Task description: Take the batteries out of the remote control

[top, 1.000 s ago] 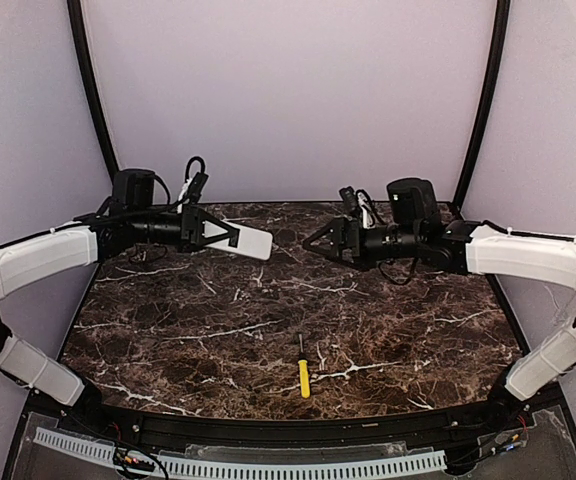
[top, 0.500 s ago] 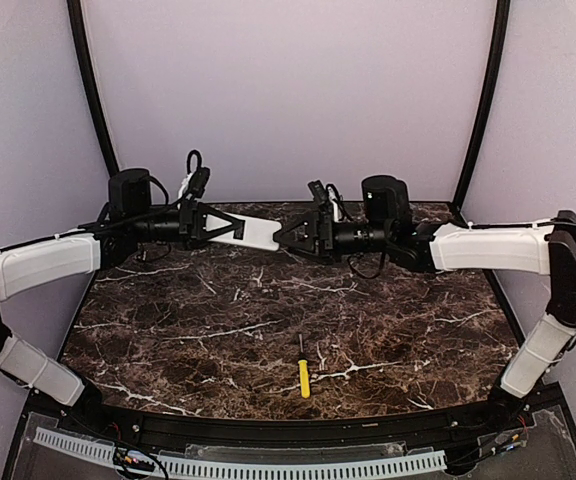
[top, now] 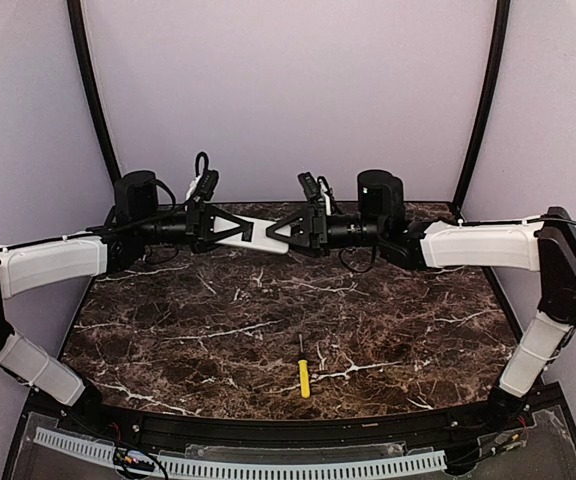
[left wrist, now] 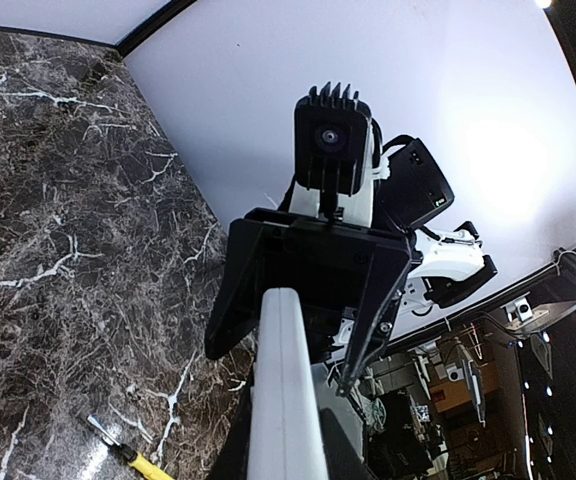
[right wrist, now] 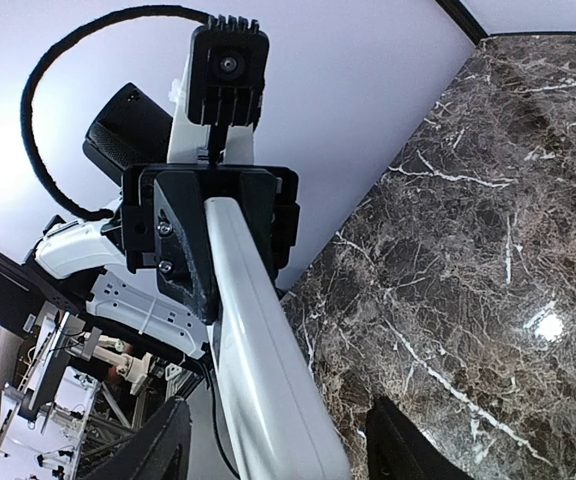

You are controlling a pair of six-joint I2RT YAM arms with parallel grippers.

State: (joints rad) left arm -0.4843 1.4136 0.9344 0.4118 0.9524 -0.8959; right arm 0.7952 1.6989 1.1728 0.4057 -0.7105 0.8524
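Remote control airborne, long axis left-right

The desk, dark brown marble with white veins, carried a yellow-handled screwdriver lying flat near its front edge, roughly midway across.

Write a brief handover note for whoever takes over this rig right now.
Left gripper: shut on one end of the flat white rectangular remote control, held in the air over the dark marble table.
Right gripper: open, fingers either side of the remote's free end, not clamped.
Yellow-handled screwdriver: lying on the table near the front.
Done: remote lifted. No batteries in view.
Left: grip the free end, open the remote, take the batteries out.
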